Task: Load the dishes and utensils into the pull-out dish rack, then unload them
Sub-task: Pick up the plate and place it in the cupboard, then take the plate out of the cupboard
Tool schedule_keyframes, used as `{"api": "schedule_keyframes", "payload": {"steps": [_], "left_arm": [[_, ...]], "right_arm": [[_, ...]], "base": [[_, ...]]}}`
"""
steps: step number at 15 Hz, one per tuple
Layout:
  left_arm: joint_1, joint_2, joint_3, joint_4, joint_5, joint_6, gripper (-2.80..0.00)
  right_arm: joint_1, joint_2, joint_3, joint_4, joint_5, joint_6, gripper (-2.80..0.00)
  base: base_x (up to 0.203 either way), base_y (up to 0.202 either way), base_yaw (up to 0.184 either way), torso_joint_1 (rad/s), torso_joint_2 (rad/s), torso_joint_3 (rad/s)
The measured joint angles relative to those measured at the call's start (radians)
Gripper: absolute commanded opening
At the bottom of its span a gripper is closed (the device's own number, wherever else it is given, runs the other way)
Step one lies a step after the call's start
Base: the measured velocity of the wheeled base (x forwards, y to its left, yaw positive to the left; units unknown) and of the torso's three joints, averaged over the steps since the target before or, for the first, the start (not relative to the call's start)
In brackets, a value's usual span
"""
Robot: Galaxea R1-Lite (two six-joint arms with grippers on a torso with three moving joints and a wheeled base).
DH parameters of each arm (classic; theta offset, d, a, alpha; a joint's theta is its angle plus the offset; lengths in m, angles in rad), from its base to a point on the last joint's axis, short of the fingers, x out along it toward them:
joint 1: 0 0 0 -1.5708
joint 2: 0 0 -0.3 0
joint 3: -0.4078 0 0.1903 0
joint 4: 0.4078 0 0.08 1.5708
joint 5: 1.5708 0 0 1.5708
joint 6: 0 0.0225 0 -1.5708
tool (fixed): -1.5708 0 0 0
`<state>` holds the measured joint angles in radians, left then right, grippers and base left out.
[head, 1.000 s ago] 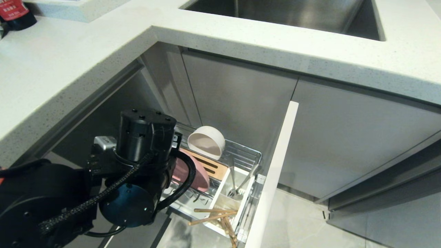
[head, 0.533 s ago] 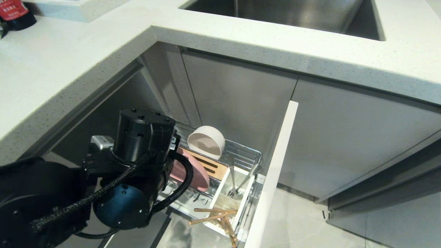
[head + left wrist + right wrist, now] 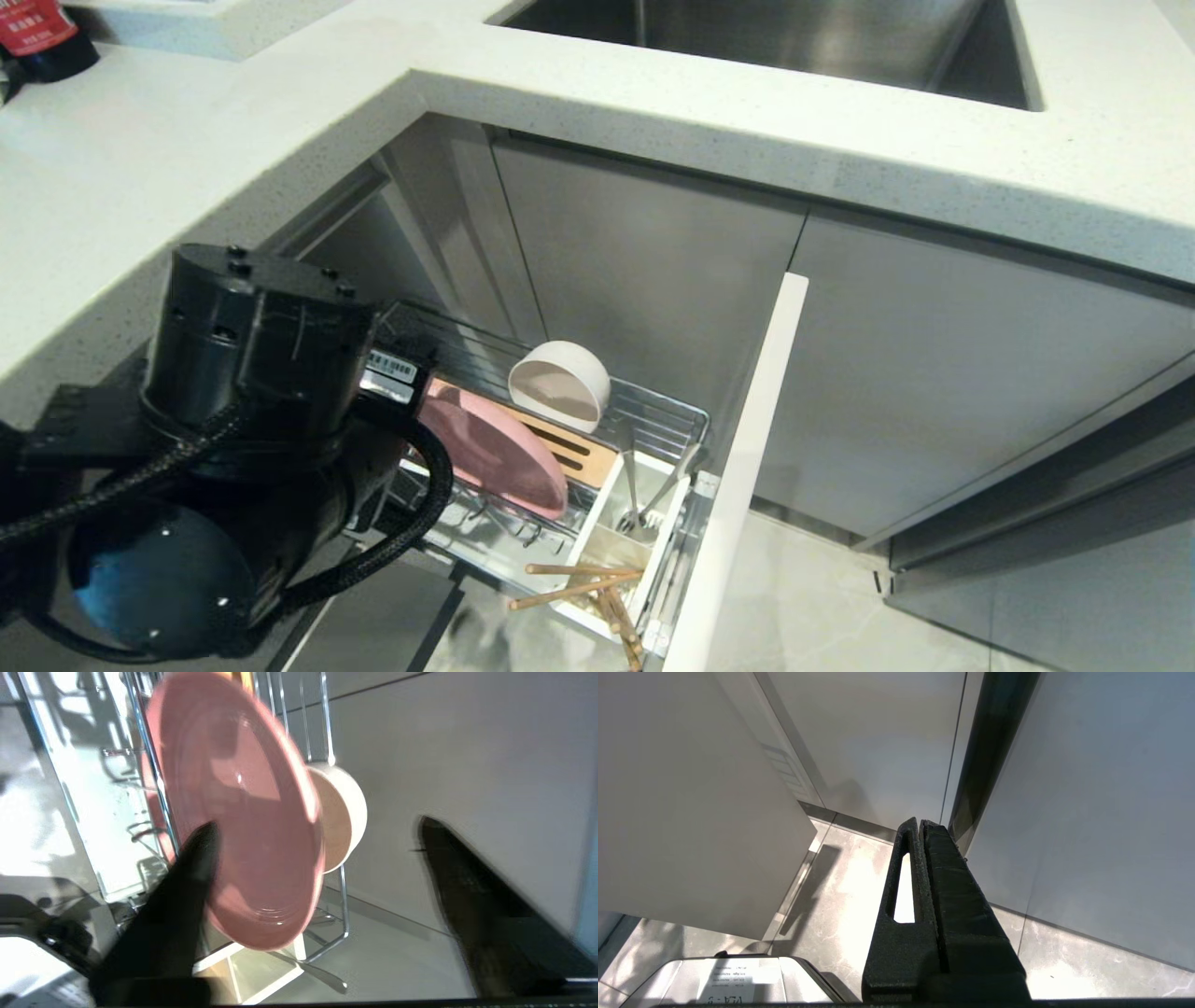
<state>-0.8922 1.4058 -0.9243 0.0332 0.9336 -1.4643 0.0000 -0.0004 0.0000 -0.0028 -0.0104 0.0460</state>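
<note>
pink plate [image 3: 243, 812] between spread jaws

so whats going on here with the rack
The robot's left hand is open beside the pink plate, which stands on edge in the pull-out dish rack. The white bowl sits behind it, with the spoon and chopsticks in the white caddy. The right hand is shut, parked near the floor.

Pink plate [image 3: 495, 459]: on edge in wire rack [image 3: 653, 422]. White bowl [image 3: 560, 385]: tipped sideways behind it. Spoon [image 3: 674, 485]: upright in white caddy [image 3: 597, 518]. Wooden chopsticks [image 3: 597, 590]: splayed across caddy's near end.
</note>
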Motion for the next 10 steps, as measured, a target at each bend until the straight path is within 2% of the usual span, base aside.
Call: {"api": "schedule_keyframes", "payload": {"steps": [2,5,8,10], "left_arm": [[-0.005,-0.041,-0.033,0.067,0.002,0.026,-2.80],[-0.007,-0.102,-0.129,0.156,0.004,0.120,-2.80],[-0.008,-0.162,-0.234,0.173,-0.025,0.296,-2.80],[-0.005,-0.196,-0.316,0.169,-0.076,0.429,-2.80]], "right_arm": [[0.000,0.000,0.000,0.000,0.000,0.000,-2.80],[0.000,0.000,0.000,0.000,0.000,0.000,-2.80],[0.000,0.000,0.000,0.000,0.000,0.000,-2.80],[0.000,0.000,0.000,0.000,0.000,0.000,-2.80]], "base": [[0.000,0.000,0.000,0.000,0.00,0.000],[0.000,0.000,0.000,0.000,0.00,0.000],[0.000,0.000,0.000,0.000,0.00,0.000],[0.000,0.000,0.000,0.000,0.00,0.000]]}}
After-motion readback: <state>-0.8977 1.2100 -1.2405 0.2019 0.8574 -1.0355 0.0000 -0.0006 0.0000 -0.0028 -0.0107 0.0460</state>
